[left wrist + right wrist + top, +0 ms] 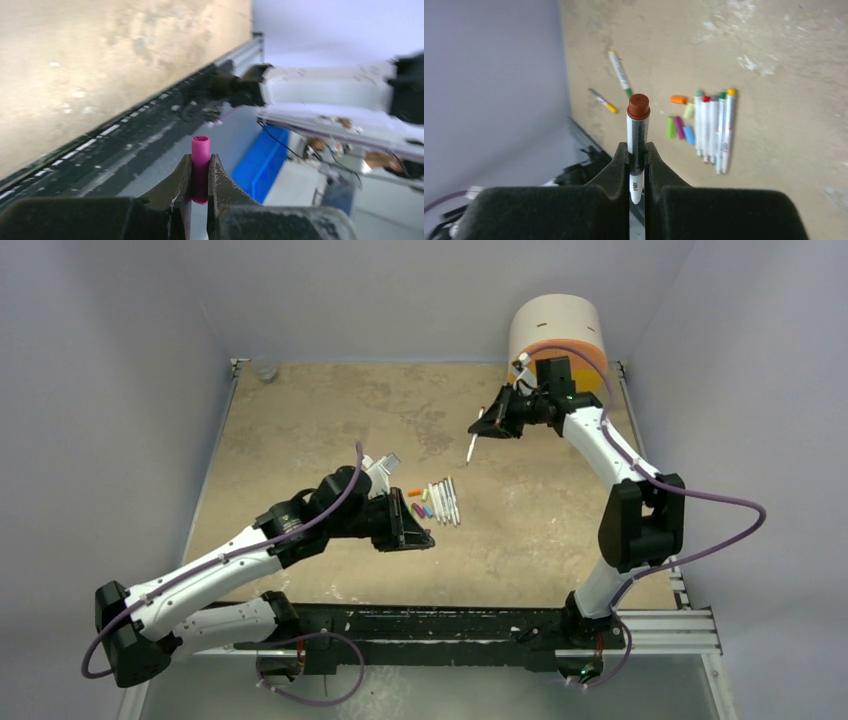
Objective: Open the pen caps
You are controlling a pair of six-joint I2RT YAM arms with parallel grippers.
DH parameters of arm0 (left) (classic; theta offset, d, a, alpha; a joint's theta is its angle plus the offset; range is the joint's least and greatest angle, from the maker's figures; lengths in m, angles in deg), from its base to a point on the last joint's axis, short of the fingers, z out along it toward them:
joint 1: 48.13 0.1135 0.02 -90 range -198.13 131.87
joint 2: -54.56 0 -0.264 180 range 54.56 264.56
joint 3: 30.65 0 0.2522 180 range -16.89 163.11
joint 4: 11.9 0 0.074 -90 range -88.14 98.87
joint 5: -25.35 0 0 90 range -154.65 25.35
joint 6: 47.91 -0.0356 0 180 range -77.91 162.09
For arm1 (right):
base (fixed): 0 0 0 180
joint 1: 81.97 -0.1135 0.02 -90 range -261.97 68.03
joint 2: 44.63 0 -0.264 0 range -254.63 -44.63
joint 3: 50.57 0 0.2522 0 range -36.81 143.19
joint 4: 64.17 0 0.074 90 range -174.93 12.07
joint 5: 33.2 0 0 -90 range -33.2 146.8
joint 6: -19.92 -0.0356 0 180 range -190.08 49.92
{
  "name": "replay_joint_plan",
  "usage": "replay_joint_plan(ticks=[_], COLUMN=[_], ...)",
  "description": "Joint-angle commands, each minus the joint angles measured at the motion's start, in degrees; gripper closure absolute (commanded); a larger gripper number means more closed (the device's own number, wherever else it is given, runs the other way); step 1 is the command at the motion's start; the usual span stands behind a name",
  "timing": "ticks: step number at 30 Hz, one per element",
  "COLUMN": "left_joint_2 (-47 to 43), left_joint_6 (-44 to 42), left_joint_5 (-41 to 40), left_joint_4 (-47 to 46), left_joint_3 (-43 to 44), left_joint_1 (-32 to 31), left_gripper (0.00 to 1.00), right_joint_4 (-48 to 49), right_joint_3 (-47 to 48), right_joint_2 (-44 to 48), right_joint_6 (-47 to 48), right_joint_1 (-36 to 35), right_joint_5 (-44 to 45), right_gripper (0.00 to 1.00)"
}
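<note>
Magenta cap [200,159] clamped upright between left jaws; white pen [638,134] pinched between right jaws.

Loose pen caps [421,509] lie at nine o'clock of the pens [444,502]; the round container stands at their one o'clock.
</note>
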Motion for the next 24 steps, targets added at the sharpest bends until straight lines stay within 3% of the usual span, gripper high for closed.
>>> replay_joint_plan(ticks=[1,6,10,17,24], left_joint_2=[4.99,14.50,21.15,24.54,28.80], left_joint_6=[-2.49,-4.27,-7.53,-12.51,-15.32], left_joint_5=[-12.96,-21.29,-23.32,-20.99,-19.79], left_joint_4=[8.56,14.19,17.90,18.47,18.69], left_joint_3=[0.99,6.74,11.36,10.68,14.14], left_joint_1=[-0.09,0.21,2.55,12.93,14.67], left_gripper=[1.00,1.00,1.00,1.00,1.00], right_joint_4=[-15.12,-16.06,-14.55,-13.54,-13.26], right_joint_3=[0.59,-4.87,-7.05,-5.41,-2.70], right_joint_2=[0.99,0.64,-1.16,-6.11,-10.31], right_joint_6=[16.38,19.58,20.19,20.82,21.23], right_joint_1=[-4.98,-10.68,-12.76,-14.12,-15.29], right_joint_5=[16.17,26.44,30.15,33.30,33.24], right_gripper=[1.00,1.00,1.00,1.00,1.00])
